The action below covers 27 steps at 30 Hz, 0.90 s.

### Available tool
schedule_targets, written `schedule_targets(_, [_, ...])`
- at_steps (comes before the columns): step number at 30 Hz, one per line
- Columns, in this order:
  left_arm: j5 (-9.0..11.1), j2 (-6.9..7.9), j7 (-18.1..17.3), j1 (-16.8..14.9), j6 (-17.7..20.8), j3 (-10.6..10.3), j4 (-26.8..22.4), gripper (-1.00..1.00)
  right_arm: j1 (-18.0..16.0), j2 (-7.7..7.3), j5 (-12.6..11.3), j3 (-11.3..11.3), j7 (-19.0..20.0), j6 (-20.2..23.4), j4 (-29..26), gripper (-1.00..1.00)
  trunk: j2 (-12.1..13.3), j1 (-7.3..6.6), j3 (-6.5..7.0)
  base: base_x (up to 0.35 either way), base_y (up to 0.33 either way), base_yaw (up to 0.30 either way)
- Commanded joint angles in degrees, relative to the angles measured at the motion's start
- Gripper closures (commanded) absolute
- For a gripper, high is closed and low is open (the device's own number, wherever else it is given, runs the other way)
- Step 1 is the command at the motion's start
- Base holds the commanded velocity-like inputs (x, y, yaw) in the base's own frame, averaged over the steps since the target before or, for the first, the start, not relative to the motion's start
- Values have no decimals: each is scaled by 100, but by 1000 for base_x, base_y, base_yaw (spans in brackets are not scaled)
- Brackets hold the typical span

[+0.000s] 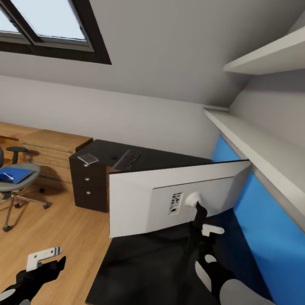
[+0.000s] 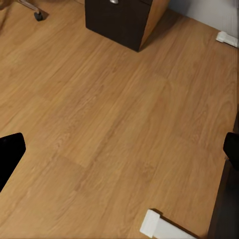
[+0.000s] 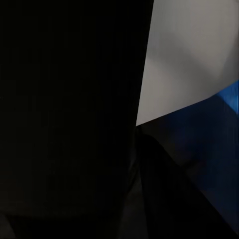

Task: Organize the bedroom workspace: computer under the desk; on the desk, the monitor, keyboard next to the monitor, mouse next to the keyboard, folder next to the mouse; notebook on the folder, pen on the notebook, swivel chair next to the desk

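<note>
Two grippers were ours to report. The right gripper (image 1: 197,215) reached up at the monitor's (image 1: 136,203) stand, behind the white back of the screen; one dark finger tip lay against the round hub, yet we could not tell how wide its jaws stood or whether they held anything, and our right wrist view gave us dark surfaces with a patch of the monitor's grey-white back and blue wall panel (image 3: 226,99). The monitor stood tilted on the desk (image 1: 145,277), its back toward us. The left gripper (image 1: 46,264) hung low over the wooden floor (image 2: 114,124), jaws apart with nothing between them. Well beyond the right jaws, on the far part of the desk, lay the keyboard (image 1: 128,159) and the notebook (image 1: 88,158). Far ahead of the left jaws stood the swivel chair (image 1: 4,181), the blue folder (image 1: 11,174) on its seat
</note>
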Motion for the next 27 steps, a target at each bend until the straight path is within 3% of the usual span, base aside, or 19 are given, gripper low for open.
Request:
schedule_targets(1, [62,-3,37,0,20,1,-11,-100,-5,-6,-105,81,-53,-30,2,100,-7,2,-6,0,0,-106])
schedule_targets(17, [58,-2,37,-1,20,-3,-11,-100,-5,3,-96,92,-42,-31,125,100,-7,2,-3,5,-4,-16])
schedule_targets(27, [61,-2,36,0,20,-12,-11,-100,-5,3,-94,89,-53,-39,134,100,-7,2,-3,160,-126,0])
